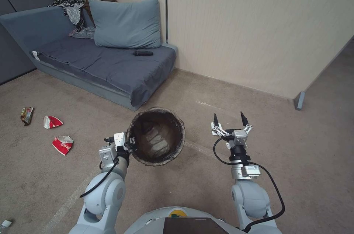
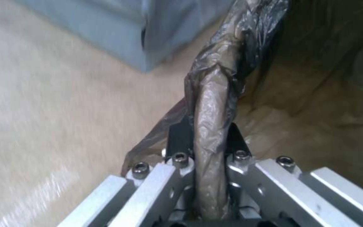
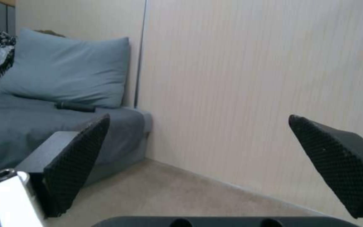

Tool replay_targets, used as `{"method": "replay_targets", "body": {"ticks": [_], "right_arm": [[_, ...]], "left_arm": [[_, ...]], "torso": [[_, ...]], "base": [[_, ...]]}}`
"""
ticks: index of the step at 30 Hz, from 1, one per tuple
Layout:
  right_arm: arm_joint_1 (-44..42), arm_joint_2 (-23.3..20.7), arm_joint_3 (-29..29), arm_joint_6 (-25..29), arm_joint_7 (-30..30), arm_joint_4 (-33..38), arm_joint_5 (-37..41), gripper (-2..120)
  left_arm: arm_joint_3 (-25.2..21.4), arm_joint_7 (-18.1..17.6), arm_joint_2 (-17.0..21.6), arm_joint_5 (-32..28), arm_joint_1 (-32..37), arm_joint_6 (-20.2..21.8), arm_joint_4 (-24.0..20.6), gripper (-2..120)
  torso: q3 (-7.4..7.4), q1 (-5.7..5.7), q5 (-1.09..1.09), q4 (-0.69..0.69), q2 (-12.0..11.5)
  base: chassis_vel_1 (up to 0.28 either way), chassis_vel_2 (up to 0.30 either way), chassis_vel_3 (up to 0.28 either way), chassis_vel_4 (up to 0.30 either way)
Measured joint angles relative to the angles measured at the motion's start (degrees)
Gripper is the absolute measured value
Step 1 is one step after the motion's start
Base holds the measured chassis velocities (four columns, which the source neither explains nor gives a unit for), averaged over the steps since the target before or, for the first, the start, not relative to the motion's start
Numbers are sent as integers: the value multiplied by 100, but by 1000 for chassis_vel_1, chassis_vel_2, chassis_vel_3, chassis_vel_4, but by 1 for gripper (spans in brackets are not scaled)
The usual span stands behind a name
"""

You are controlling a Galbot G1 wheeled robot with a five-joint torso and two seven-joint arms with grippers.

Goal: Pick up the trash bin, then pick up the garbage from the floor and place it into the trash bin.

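The trash bin (image 1: 156,136), a round pail lined with a dark bag, hangs above the floor (image 1: 184,189) in front of me, its mouth facing up. My left gripper (image 1: 129,145) is shut on its near-left rim; the left wrist view shows the bagged rim (image 2: 210,126) pinched between the fingers (image 2: 181,138). My right gripper (image 1: 229,118) is held up to the right of the bin, open and holding nothing. Garbage lies on the carpet at the left: two crumpled red-white packets (image 1: 52,121) (image 1: 63,144) and a darker wrapper (image 1: 26,115).
A blue-grey sofa (image 1: 110,64) with a pillow (image 1: 125,24), clothes and a small black object (image 1: 142,53) stands at the back left. A beige wall (image 1: 258,24) runs behind, ending at a corner at the right. A small white item (image 1: 5,223) lies at the bottom left.
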Motion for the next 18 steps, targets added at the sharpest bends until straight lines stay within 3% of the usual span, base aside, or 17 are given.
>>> {"method": "replay_targets", "body": {"ticks": [5,6,8,18], "right_arm": [[-3,0,-5,28,-8,-5,-2,100],[-7,0,4,35,-9,-2,-1,100],[-8,0,12,44,-9,4,2,100],[-24,0,33,103,-10,18,44,100]], "left_arm": [[109,211,-9,617,213,-214,-390,0],[130,403,-12,1027,301,-493,-434,0],[136,509,-16,1276,343,-695,-436,0],[222,762,-63,1785,475,-1388,-385,0]], "torso": [[-1,0,0,1,0],[-1,0,1,2,0],[-1,0,1,2,1],[-1,0,1,1,1]], "base": [[0,0,0,0],[0,0,0,0],[0,0,0,0],[0,0,0,0]]}}
